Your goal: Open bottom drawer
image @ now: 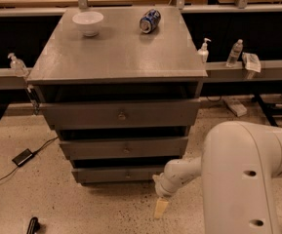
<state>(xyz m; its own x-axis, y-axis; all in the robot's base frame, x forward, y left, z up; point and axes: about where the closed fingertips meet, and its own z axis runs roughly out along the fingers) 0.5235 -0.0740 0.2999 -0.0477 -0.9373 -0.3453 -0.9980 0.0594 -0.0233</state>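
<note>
The grey cabinet (116, 57) stands in the middle of the camera view with three flat-fronted drawers. The bottom drawer (116, 173) is the lowest one, with a small round knob (127, 174) at its centre; its front sits near the floor. My gripper (161, 207) hangs from the white arm (238, 179) low at the cabinet's front right corner, its tan tip pointing down at the floor, just right of and below the bottom drawer. It holds nothing that shows.
A white bowl (88, 23) and a blue can (150, 20) on its side lie on the cabinet top. Bottles (234, 53) stand on rails to both sides. A black adapter (22, 156) with a cable and a dark object (32, 224) lie on the floor at left.
</note>
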